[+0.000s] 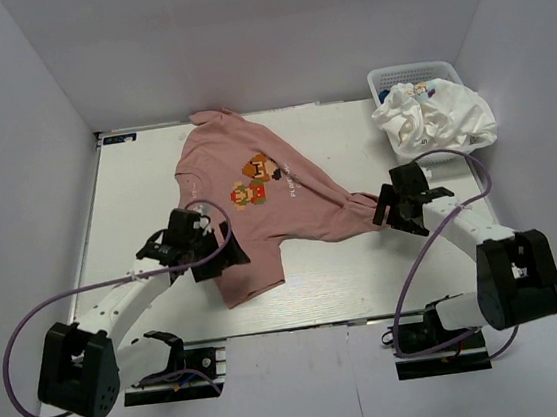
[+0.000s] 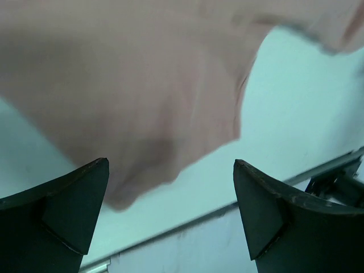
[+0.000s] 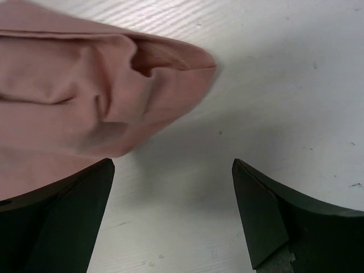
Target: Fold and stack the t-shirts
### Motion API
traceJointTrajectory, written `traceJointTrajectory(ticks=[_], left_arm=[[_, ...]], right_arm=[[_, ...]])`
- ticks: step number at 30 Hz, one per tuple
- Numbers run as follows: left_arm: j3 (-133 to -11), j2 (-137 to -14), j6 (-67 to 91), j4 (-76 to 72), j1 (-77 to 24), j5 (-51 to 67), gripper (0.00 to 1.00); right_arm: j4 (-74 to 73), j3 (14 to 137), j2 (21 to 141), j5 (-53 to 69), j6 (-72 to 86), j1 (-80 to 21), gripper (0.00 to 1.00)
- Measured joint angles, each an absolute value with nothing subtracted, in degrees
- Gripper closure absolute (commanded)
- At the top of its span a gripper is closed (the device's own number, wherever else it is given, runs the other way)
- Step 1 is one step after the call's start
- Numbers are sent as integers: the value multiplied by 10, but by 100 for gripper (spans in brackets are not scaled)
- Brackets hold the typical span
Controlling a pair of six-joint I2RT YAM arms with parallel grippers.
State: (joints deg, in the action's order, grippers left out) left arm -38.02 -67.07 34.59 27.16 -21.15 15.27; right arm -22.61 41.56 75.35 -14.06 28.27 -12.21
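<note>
A dusty pink t-shirt with a small orange-red chest print lies partly spread on the white table. My left gripper hovers open over the shirt's near left part. In the left wrist view its jaws stand wide apart, with blurred pink cloth beyond them and nothing between. My right gripper is open beside the shirt's right corner. Its jaws are empty over bare table, and the pink corner lies just beyond the left finger. A white t-shirt sits crumpled at the back right.
A white plastic basket at the back right corner holds the white t-shirt, which spills over its front. White walls enclose the table on three sides. The table's near edge shows below the left gripper.
</note>
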Motion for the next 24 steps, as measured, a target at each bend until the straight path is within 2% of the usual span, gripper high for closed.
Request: traceJointTrajectory(ticks=[5,7,11,13,15,17,18,19,20,22,23,24], left_arm=[[-319,-623,384,330,-253,154,0],[-316,-636,393,349,-265,143,0],[-326,-686,409,385,-284,107,0],[-334,-698,415,390,-296,90,4],[-342,-711,420,393,-305,77,7],[-349,-726,425,397,-313,68,19],[-352,-734,429,397,-316,65,26],[-355,-741,431,396,-318,64,38],[-357,-750,430,389,-321,64,40],[-361,-766,435,385,-325,66,47],[-366,-774,438,383,-327,69,57],[-371,-783,441,382,-329,70,62]], right_arm=[[-236,419,807,-182,298,-122,18],[-237,422,818,-201,309,-120,22],[-234,431,830,-235,326,-120,22],[-229,433,836,-241,328,-119,25],[-225,441,852,-240,328,-119,32],[-221,455,874,-239,328,-118,35],[-214,460,881,-238,328,-118,43],[-209,465,889,-236,328,-118,50],[-201,471,897,-232,330,-117,54],[-191,479,909,-228,331,-117,57],[-187,484,914,-227,331,-116,55],[-185,487,918,-227,330,-116,53]])
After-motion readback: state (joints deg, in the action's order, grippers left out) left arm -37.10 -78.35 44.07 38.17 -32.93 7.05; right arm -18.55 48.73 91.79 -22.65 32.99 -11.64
